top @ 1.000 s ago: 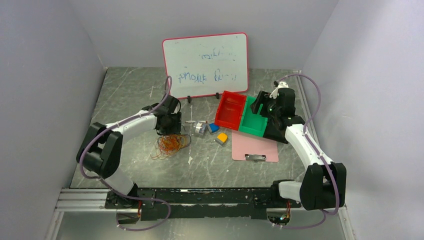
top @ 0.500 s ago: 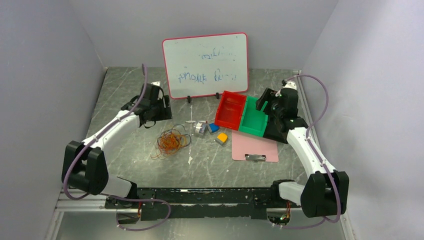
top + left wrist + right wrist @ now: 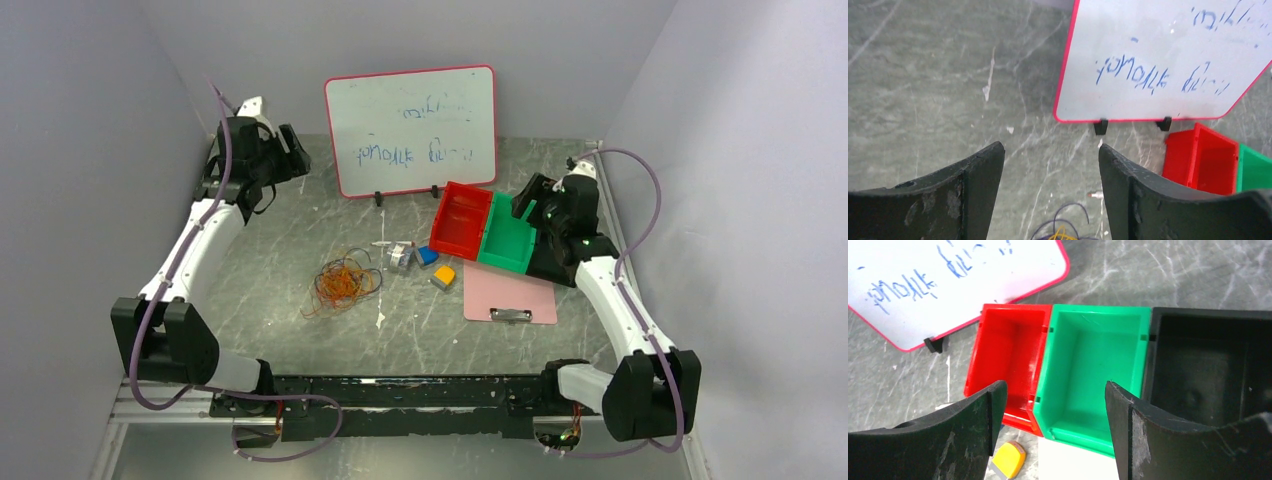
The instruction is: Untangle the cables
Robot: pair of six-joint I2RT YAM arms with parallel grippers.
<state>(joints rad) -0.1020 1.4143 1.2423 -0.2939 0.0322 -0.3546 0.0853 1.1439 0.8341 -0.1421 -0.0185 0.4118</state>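
Spread wide, pinching nothing: left gripper [image 3: 1050, 155] high beside the whiteboard [image 3: 1168, 55], right gripper [image 3: 1055, 390] above the green bin [image 3: 1093, 370]. Tangled on the table [image 3: 260, 230], well apart from both: cables [image 3: 342, 283].

Three open bins are counted: a red plastic bin [image 3: 462, 220], a green plastic bin [image 3: 507, 243] and a black plastic bin [image 3: 1208, 365]. One red-framed whiteboard [image 3: 410, 130], one pink clipboard [image 3: 510, 298] and one tangle of thin orange, yellowish and dark cables [image 3: 342, 283] (strands too knotted to be counted singly) are seen. Two small blocks are noted: a blue block [image 3: 428, 256] and a yellow block [image 3: 444, 276].
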